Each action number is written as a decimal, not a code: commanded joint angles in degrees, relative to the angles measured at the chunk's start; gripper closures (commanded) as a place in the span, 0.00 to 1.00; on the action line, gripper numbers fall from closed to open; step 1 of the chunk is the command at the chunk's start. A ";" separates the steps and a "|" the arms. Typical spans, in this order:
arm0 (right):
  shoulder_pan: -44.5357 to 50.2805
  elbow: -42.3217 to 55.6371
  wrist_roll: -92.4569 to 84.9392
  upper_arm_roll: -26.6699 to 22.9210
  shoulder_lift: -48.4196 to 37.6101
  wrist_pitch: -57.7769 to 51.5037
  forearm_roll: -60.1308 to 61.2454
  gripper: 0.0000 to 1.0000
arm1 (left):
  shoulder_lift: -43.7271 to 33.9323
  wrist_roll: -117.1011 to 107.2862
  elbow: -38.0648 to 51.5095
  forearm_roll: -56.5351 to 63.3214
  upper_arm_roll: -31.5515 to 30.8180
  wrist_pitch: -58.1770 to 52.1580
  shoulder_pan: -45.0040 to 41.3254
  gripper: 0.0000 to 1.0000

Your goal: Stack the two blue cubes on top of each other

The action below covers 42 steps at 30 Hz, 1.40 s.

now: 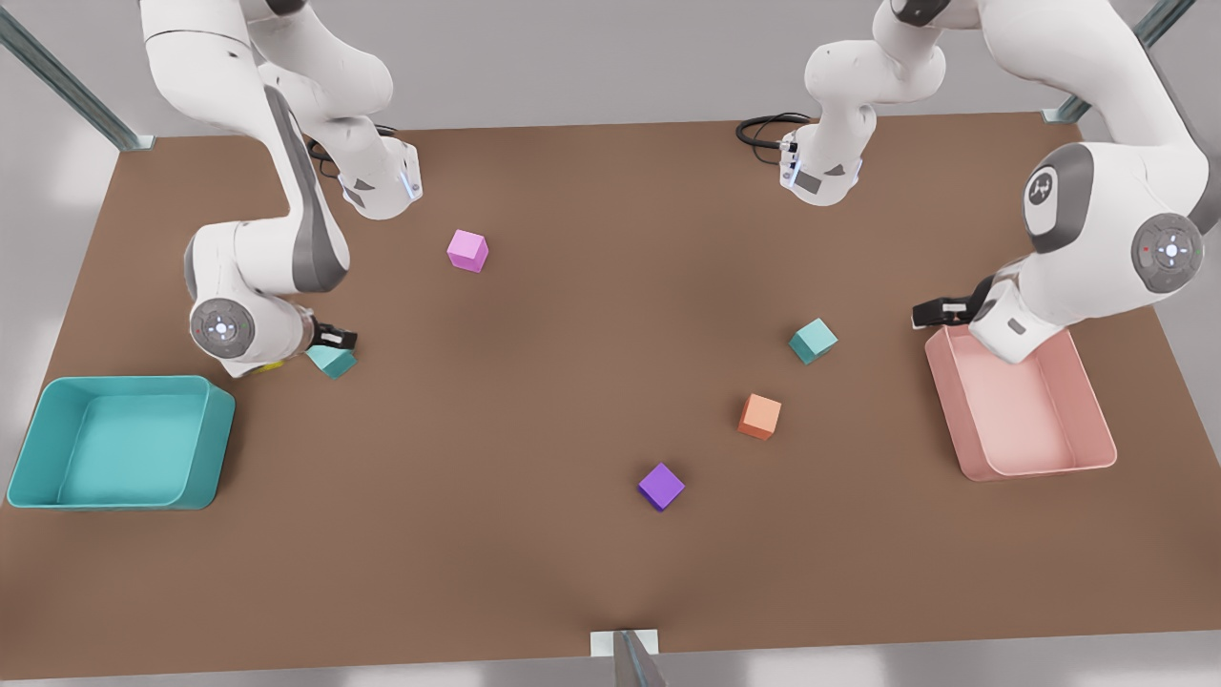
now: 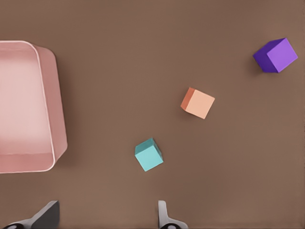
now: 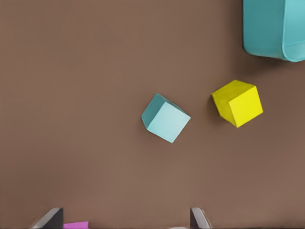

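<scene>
Front view: a broad brown desk (image 1: 572, 572) filled the scene, with pale grey floor around it and metal struts at its far corners. A teal bin (image 1: 119, 441) sat at the edge on the front view's left, a pink bin (image 1: 1025, 410) at the opposite edge. The right gripper (image 1: 336, 338) hung just above one blue cube (image 1: 331, 361) near the teal bin, fingers (image 3: 198, 218) spread wide, with a yellow cube (image 3: 238, 102) just beside that cube. The left gripper (image 1: 940, 312) hovered at the pink bin's far corner, open and empty. The other blue cube (image 1: 813, 341) lay on the desk between centre and pink bin, near an orange cube (image 1: 759, 416); a purple cube (image 1: 661, 487) and a pink cube (image 1: 467, 251) lay apart.
</scene>
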 commanded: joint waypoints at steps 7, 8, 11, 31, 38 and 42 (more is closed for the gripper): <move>-5.12 -10.39 18.64 -0.33 1.56 30.00 3.46 0.00 | 1.28 -0.41 0.03 -0.42 -0.43 0.30 0.28 0.00; -5.39 -12.06 18.55 -0.33 1.47 31.85 4.26 0.00 | 1.46 -0.41 0.03 -0.33 -0.43 0.30 0.28 0.00; -6.36 -15.05 17.76 -0.33 0.85 35.19 4.61 0.00 | 1.37 -0.41 0.20 -0.51 -0.52 0.30 0.10 0.00; -11.45 -26.65 0.62 -0.33 -0.64 43.27 10.41 0.00 | 1.72 -0.32 0.55 -0.25 -0.52 0.12 0.19 0.00; -12.77 -29.99 -0.17 -0.33 -0.64 46.09 10.41 0.00 | 1.72 -0.32 0.47 -0.33 -0.43 0.12 0.19 0.00; -12.77 -30.79 -0.17 -0.33 -0.03 47.14 11.81 0.00 | 2.16 -0.32 0.55 -0.33 -0.52 0.12 0.19 0.00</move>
